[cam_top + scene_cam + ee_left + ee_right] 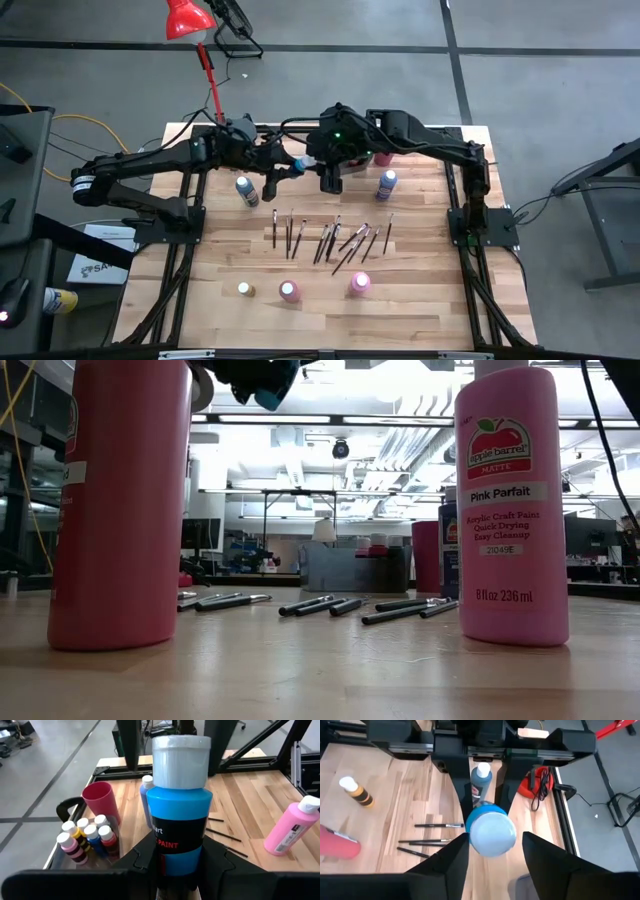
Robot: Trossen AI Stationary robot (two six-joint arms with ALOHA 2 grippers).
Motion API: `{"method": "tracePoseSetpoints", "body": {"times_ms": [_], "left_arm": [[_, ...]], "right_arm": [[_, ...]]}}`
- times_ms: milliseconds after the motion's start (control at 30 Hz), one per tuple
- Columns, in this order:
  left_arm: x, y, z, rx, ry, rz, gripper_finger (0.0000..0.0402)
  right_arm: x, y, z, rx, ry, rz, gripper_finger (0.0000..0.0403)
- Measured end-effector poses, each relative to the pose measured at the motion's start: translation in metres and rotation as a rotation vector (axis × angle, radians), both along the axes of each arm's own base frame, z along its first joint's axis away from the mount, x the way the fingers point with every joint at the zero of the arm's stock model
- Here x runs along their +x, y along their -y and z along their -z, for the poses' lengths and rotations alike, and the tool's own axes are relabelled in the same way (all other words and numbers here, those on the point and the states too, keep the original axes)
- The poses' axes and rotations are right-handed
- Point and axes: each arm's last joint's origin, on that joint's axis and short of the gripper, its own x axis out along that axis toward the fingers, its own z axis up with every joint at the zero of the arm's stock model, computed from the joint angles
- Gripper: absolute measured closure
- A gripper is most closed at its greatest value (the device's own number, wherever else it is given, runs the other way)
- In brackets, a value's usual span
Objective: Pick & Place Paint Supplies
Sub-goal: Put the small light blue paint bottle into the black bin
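Bottle: blue paint bottle point(179, 820) clamped in left jaws | right jaws apart, flanking its cap.

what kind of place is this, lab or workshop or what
Most likely a robotics lab in a large open industrial room: a wooden table on a bare concrete floor, strip-lit open ceiling, benches with equipment behind.

The bench point(400, 290) is seen whole from straight above in the high view. In the low view it is crossed at surface level, facing the room, with two pink bottles point(510, 510) very near. A blue bottle point(179, 827) is shown close in both wrist views, from opposite sides, and the brushes point(335, 240) are shared by all four views.
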Motion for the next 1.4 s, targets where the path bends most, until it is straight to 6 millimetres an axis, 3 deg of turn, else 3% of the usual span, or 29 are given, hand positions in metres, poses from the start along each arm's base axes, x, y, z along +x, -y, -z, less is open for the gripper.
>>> {"method": "tracePoseSetpoints", "body": {"times_ms": [367, 900, 1000, 1267, 1400], "left_arm": [[-0.0005, 0.0001, 0.0012, -0.001, -0.014, 0.000, 0.0314], [-0.0005, 0.0002, 0.0012, 0.022, -0.015, 0.013, 0.0308], [-0.0004, 0.0002, 0.0011, 0.060, -0.017, 0.024, 0.0284], [-0.0009, 0.0000, 0.0005, 0.117, -0.019, 0.035, 0.0174], [-0.0038, -0.0008, -0.0022, 0.150, -0.017, -0.010, 0.0154]], "right_arm": [[0.0012, -0.0001, -0.0014, 0.002, 0.019, -0.005, 0.0274], [0.0010, -0.0003, -0.0014, 0.040, 0.023, -0.004, 0.0291], [0.0009, -0.0003, -0.0013, 0.047, 0.022, 0.000, 0.0292], [-0.0018, -0.0003, 0.0018, 0.086, -0.015, 0.039, 0.0292], [-0.0047, 0.0033, 0.0043, 0.115, -0.045, 0.105, 0.0292]]}}
